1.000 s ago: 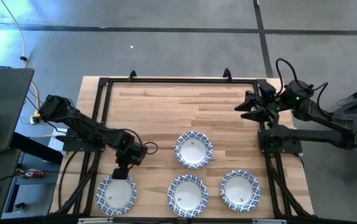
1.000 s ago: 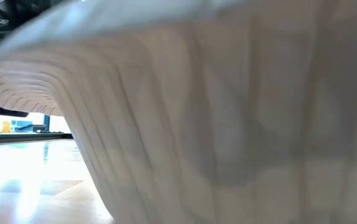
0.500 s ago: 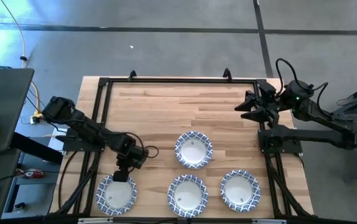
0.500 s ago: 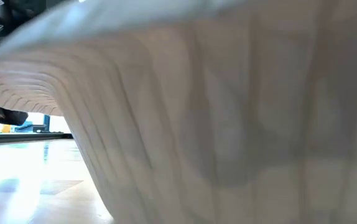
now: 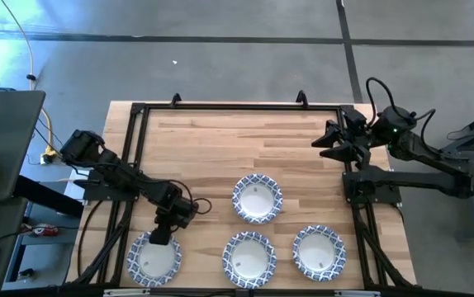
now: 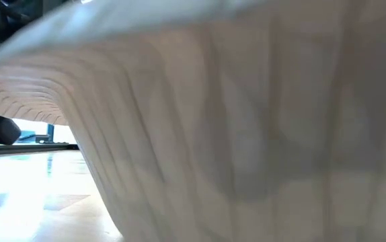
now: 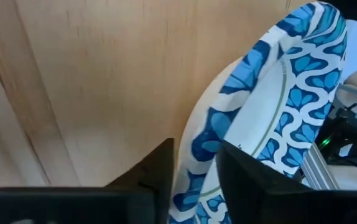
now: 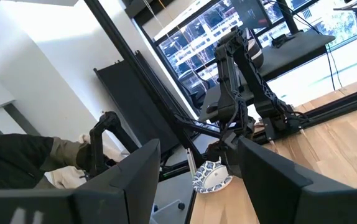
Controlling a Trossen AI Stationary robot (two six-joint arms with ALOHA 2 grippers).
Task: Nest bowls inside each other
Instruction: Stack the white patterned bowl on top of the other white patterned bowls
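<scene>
left pincer point(image 5: 162, 238) lowered since a second ago, closing on near-left bowl point(image 5: 154, 259) rim, right pincer point(image 5: 325, 139) parked, fingers apart

Landmark: middle bowl point(image 5: 258, 199), on the bench point(image 5: 220, 140).
Front row: three bowls point(image 5: 249, 256) nearer the front edge.
Left gripper point(image 5: 161, 238): at the front-left bowl's point(image 5: 153, 261) rim.
Right gripper point(image 5: 323, 140): far right, behind.

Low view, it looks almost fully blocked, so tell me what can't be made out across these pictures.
- Low view: a bowl against the lens hides most of the table, the other bowls and most of both arms.
- High view: the left gripper covers the rim it closes on, so the fingers' contact is hidden; whether any bowl there is a stack is too small to tell.
- Left wrist view: the bowl at the fingers is cut off by the edges.
</scene>
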